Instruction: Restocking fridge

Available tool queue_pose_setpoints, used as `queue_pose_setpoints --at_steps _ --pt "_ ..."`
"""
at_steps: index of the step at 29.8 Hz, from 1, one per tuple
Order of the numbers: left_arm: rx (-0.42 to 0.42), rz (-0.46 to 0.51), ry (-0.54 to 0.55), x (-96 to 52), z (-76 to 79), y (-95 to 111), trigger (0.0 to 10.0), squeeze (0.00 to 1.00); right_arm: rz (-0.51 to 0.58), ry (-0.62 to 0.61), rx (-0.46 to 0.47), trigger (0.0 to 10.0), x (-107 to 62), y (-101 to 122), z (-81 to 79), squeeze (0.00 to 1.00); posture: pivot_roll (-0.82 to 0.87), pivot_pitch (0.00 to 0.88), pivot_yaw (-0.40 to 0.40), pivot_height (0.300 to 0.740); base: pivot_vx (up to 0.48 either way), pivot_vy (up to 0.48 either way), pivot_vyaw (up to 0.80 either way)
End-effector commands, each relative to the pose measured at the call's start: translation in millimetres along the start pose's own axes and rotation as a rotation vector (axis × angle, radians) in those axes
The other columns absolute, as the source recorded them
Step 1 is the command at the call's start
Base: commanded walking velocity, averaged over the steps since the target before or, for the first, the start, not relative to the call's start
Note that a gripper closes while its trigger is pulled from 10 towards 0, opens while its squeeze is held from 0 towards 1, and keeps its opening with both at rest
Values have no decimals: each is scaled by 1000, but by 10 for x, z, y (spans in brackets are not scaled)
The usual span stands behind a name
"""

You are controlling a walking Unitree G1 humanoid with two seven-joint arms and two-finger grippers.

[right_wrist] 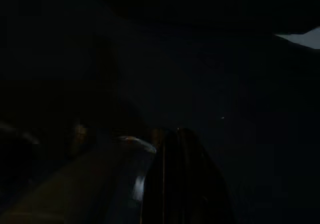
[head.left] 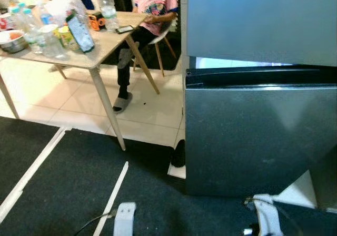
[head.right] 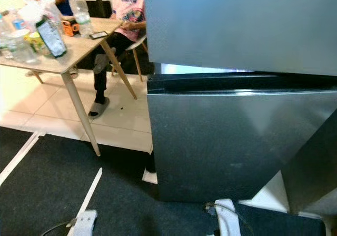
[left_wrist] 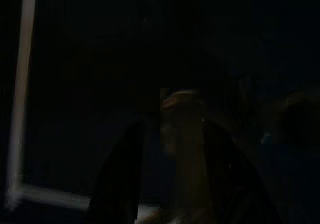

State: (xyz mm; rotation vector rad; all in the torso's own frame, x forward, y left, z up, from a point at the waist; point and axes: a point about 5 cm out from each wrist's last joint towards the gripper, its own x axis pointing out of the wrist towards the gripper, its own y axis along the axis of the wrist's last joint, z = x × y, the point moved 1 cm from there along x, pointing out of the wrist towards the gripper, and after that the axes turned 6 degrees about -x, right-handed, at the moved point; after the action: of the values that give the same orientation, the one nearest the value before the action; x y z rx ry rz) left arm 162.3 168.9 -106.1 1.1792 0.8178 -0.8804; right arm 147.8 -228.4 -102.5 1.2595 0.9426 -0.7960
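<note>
Fridge [head.left: 253, 136] stood right in front of me, big and grey, on my right side. Its lower door hung a little open, and a bright strip showed at the top of it. My left gripper [left_wrist: 170, 149] hung low over the dark mat [head.left: 79, 183], and in the dim wrist picture its two fingers were apart with something pale between them, though I could not tell what it was. My right gripper [right_wrist: 180, 174] hung low too, and it was too dark to tell if it was spread or pressed together. I think I was only getting to the fridge, so next I would need to pull the door wider. Far on my left stood a table [head.left: 100, 54] with bottles [head.left: 31, 25] and a bowl [head.left: 13, 41], and a person [head.left: 152, 4] sat behind it. White tape [head.left: 118, 186] lay on the mat.
</note>
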Motion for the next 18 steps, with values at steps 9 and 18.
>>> queue_pose_setpoints --at_steps 9,18 --pt "-19 -20 41 -29 -106 -110 10000 0 52 17 -6 10000 22 165 -49 0 -41 0 50 740 146 0 0" --pt "5 -25 37 -29 -108 -102 10000 0 117 13 41 10000 17 299 -12 0 -42 0 48 740 0 -244 0"
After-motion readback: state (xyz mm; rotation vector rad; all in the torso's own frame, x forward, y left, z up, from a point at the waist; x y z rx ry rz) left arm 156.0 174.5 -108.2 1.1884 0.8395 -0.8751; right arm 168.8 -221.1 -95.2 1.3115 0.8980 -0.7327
